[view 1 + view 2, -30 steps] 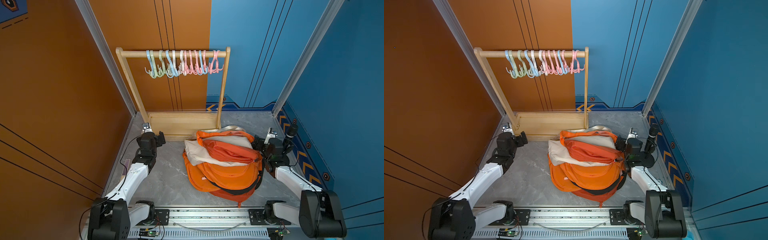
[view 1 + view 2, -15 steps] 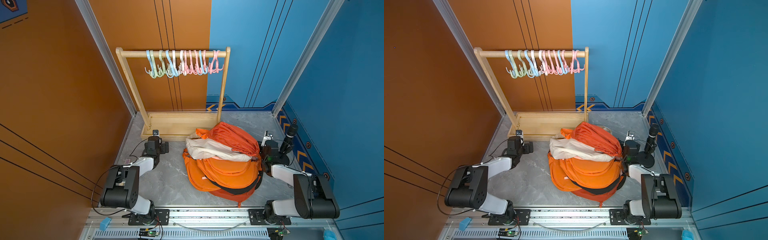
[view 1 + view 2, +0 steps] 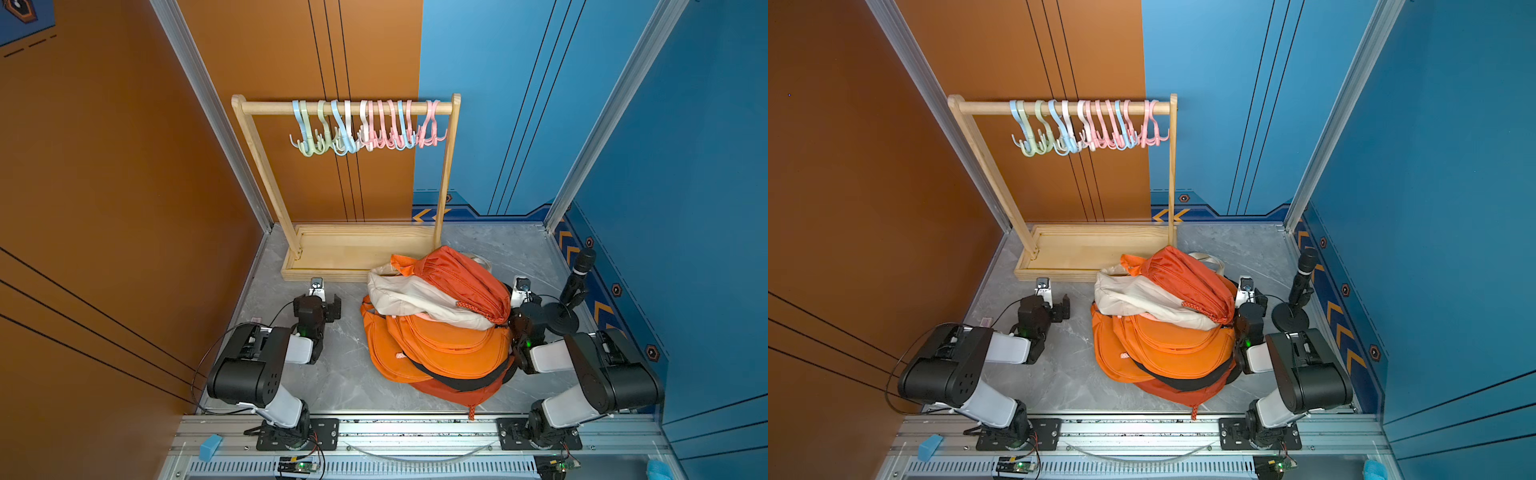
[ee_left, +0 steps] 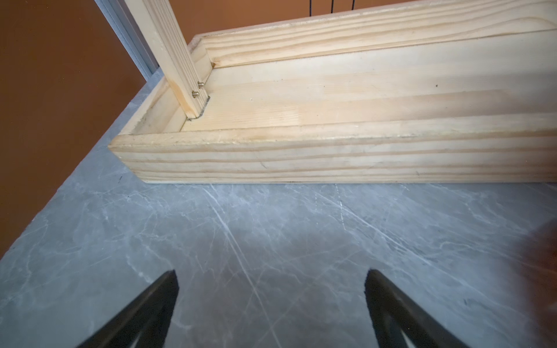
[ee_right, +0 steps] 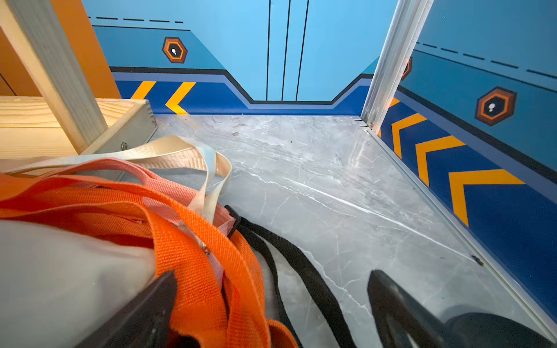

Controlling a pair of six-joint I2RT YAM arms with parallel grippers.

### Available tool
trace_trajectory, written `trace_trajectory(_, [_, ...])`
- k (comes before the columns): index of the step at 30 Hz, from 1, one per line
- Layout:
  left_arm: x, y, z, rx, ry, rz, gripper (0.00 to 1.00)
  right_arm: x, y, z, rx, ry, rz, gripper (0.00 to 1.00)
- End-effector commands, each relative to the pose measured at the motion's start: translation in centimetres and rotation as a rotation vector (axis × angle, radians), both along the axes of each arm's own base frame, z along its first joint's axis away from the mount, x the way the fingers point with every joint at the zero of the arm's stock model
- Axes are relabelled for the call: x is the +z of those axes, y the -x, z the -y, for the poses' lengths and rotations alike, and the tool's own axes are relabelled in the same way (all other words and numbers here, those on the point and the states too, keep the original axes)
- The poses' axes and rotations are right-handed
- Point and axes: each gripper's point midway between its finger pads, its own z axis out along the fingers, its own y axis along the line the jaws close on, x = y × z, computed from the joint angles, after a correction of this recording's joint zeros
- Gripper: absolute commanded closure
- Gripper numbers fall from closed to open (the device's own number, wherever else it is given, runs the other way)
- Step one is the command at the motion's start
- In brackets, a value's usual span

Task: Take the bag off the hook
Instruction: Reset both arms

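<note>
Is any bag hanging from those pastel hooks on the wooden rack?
No, in a top view the pastel hooks hang bare, and the orange and cream bags lie piled on the grey tabletop.

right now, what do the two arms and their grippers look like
The left arm and right arm have bulky black joint housings joined by white links. A thin black cable loops beside the left one. The left gripper and right gripper have black, tapering pointed fingers.
</note>
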Motion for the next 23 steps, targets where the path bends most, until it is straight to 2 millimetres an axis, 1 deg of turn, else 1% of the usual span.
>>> trace_trajectory(1, [1.7,-1.4,-1.0,-0.001,0.064,0.05,0.02,-1.1,-1.3,0.6,-0.002,-0.006,-0.102,0.0])
trace_trajectory(3, [1.8,-1.4,-1.0,0.0,0.061,0.052,0.02,-1.5,-1.9,1.6,-0.011,-0.079,-0.138,0.0])
trace_trajectory(4, [1.8,-1.4,-1.0,0.002,0.059,0.052,0.02,-1.5,-1.9,2.0,-0.011,-0.093,-0.135,0.0])
trace_trajectory(7, [1.8,-1.3,-0.9,0.005,0.053,0.052,0.02,-1.5,-1.8,1.8,-0.022,-0.07,-0.138,0.0])
trace_trajectory(23, [1.9,-1.3,-0.8,0.0,0.051,0.057,0.02,-1.4,-1.9,1.8,-0.021,-0.072,-0.136,0.0])
